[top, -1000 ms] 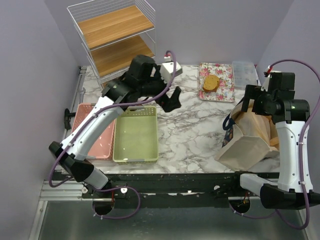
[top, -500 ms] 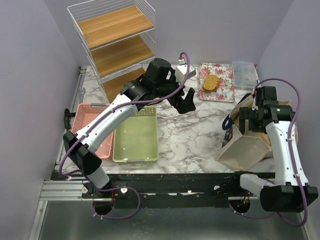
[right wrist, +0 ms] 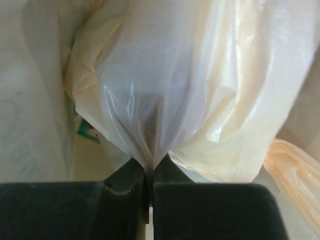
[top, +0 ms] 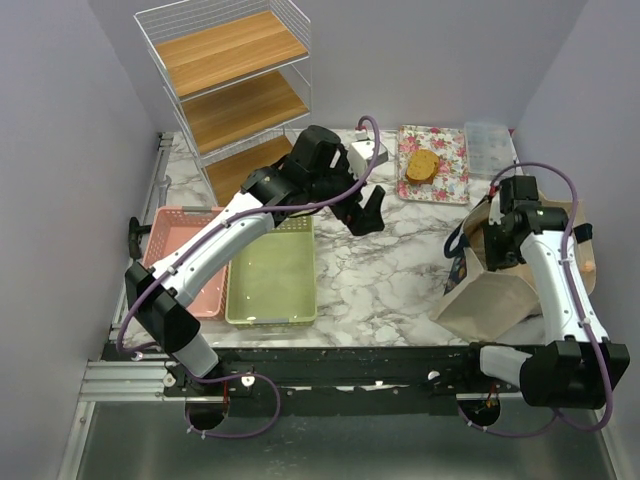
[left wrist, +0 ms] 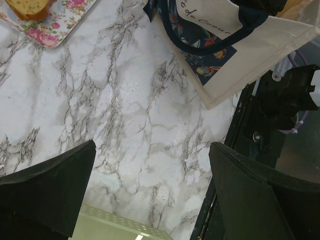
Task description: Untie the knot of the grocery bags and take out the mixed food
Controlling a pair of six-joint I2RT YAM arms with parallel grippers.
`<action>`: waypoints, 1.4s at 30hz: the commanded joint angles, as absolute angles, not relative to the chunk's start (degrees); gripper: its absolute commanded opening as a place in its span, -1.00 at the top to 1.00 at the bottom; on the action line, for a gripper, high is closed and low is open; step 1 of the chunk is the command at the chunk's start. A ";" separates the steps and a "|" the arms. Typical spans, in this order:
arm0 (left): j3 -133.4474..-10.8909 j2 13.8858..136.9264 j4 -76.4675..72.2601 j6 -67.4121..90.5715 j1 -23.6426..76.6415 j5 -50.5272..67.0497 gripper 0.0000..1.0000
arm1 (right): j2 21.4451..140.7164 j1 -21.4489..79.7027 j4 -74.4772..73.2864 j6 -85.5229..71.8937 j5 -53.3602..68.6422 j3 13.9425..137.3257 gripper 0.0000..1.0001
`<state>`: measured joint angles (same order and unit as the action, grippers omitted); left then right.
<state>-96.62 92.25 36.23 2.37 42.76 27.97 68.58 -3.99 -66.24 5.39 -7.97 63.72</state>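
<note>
Over the marble table [top: 390,285], right jaws pinch the grocery bag [right wrist: 190,75] inside the tote [top: 490,295]; left jaws gape empty.

Left arm [top: 215,238] and right arm [top: 560,290]: white link shells, black joint housings, black bases. A purple cable [top: 543,165] loops along each arm, from base to wrist. Left hand [top: 366,214] and right hand [right wrist: 150,185]: matte black, with broad flat fingers.

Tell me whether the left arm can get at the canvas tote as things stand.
Probably yes: the left gripper hangs open over the bare table, nothing between it and the tote. The right gripper, pinching a grocery bag, crowds its mouth.
</note>
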 commanded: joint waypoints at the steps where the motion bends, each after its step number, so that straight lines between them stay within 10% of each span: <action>1: -97.85 90.52 37.49 1.67 41.94 27.25 -0.97 | 65.92 -4.50 -65.69 4.93 -8.54 70.91 0.99; 30: -90.53 80.60 38.08 6.52 33.09 31.03 -0.97 | 81.40 -4.53 -63.75 10.88 10.51 135.53 0.99; 42: -78.97 68.39 41.06 2.79 24.74 25.00 -0.97 | 89.80 14.78 -52.86 6.97 20.31 125.36 0.99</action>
<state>-83.40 73.78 39.38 5.13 25.96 28.80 91.02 3.68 -60.29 4.45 18.44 132.55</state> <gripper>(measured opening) 0.984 0.035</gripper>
